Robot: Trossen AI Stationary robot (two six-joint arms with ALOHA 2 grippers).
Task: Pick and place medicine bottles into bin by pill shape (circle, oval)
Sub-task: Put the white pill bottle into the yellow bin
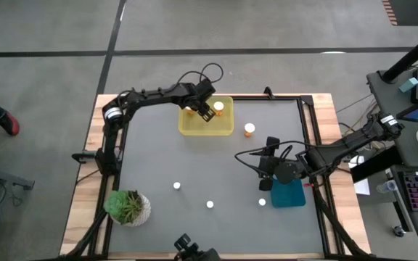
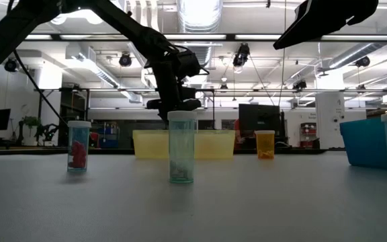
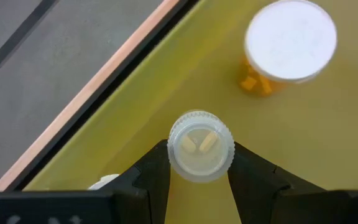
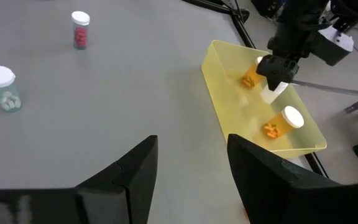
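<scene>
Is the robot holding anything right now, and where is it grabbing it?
Yes. The left gripper holds a small clear bottle by its sides, jaws shut on it, above the yellow bin. The right gripper holds nothing.

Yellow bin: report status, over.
Left gripper shut on clear bottle over yellow bin. Right gripper open, empty, near blue bin. Nothing in the way.

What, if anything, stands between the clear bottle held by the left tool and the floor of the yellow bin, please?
Nothing visible does: the left tool holds the small clear capped bottle over bare floor of the translucent yellow plastic bin; the orange white-capped bottle stands off to one side.
</scene>
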